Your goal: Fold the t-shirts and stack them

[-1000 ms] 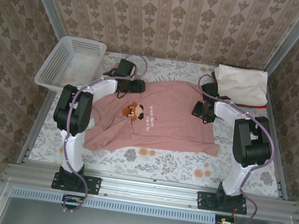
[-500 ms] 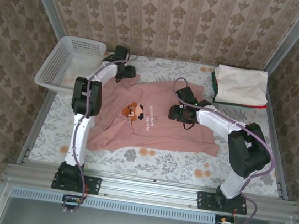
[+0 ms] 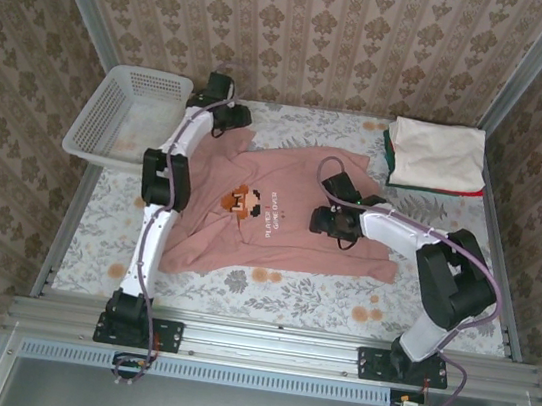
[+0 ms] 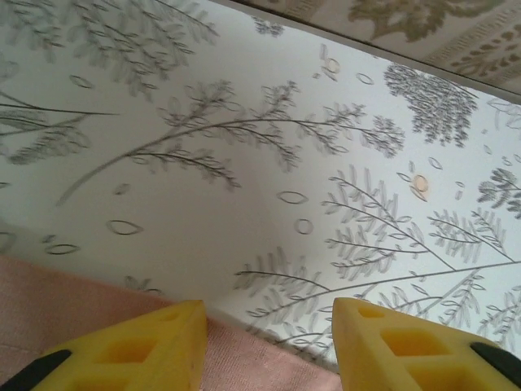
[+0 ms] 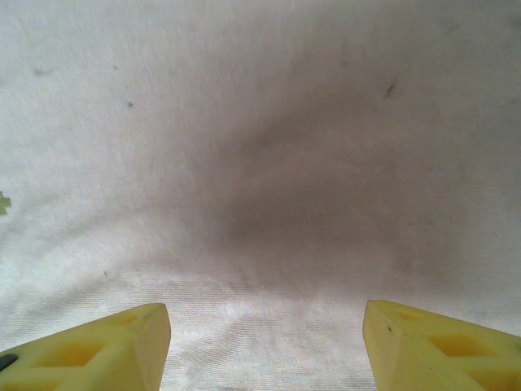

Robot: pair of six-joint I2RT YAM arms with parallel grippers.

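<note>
Roughly, pink tee lies flat, long axis L–R; L claw, R claw spread (R wider).

You have a table with a pale cover printed in flowers and leafy sprigs; a pink t-shirt lies spread face up across its middle, chest print showing, the fabric rumpled along its left side; at the far right corner sits a stack of folded t-shirts, cream on top with green and red edges beneath; at the far left corner a white basket rests tilted, overhanging the table's left edge.
</note>
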